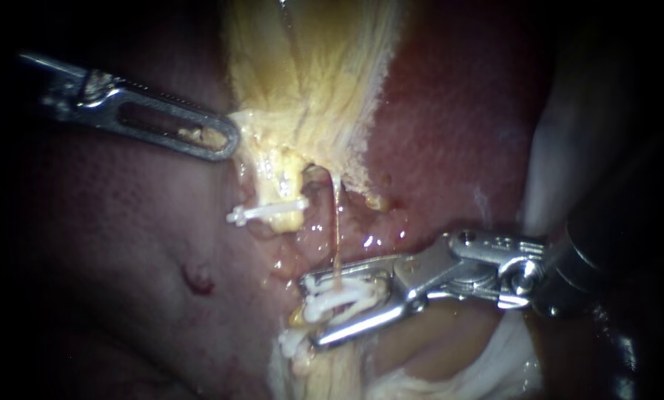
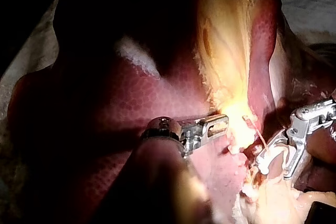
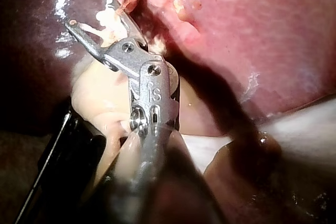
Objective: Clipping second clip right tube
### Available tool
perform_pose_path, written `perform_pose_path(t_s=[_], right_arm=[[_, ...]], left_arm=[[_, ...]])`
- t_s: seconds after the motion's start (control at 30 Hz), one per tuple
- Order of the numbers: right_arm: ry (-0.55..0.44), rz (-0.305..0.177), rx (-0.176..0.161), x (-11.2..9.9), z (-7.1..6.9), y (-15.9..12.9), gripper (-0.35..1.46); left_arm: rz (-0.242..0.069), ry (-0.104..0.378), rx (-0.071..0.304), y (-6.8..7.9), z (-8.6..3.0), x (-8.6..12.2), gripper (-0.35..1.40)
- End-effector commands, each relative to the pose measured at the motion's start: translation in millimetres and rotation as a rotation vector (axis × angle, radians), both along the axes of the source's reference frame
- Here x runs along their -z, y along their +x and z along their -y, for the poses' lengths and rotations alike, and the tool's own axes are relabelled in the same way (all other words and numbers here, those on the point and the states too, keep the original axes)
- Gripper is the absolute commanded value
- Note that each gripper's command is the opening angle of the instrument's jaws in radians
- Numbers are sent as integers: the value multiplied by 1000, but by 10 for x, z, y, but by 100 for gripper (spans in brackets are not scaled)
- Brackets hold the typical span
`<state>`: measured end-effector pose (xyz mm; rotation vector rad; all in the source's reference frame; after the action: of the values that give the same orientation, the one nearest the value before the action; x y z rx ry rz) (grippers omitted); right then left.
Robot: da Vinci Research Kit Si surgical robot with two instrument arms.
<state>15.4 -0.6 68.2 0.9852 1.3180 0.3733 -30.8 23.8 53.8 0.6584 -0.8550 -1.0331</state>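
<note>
The thin right tube [image 1: 337, 222] hangs from the yellow gallbladder [image 1: 309, 67] down into my right instrument [image 1: 311, 311]. Its jaws stand apart, astride the tube, and hold a white clip [image 1: 343, 296] between them. In the right wrist view the same clip [image 3: 107, 24] sits inside the jaws of my right instrument [image 3: 92, 14]. Another white clip [image 1: 269, 212] crosses the left tube. My left instrument [image 1: 224, 139] has its slotted jaws shut on the gallbladder's lower edge and shows in the left wrist view too [image 2: 218, 124].
Red liver [image 1: 457, 133] lies behind and to both sides. One more white clip [image 1: 293, 342] sits just below the right jaws, on pale tissue. White cloth [image 1: 561, 163] shows at the right, beside the right shaft.
</note>
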Motion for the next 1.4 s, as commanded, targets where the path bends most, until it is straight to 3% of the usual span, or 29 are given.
perform_pose_path(t_s=[0.03,0.63,1.4], right_arm=[[0,-1,3,-1,0,-1,48],[3,-3,5,-2,-5,-6,39],[19,-4,14,2,-10,-19,-14]], left_arm=[[1,0,0,0,0,0,-35],[1,0,0,0,0,0,-35],[1,0,0,1,-2,-4,-35]])
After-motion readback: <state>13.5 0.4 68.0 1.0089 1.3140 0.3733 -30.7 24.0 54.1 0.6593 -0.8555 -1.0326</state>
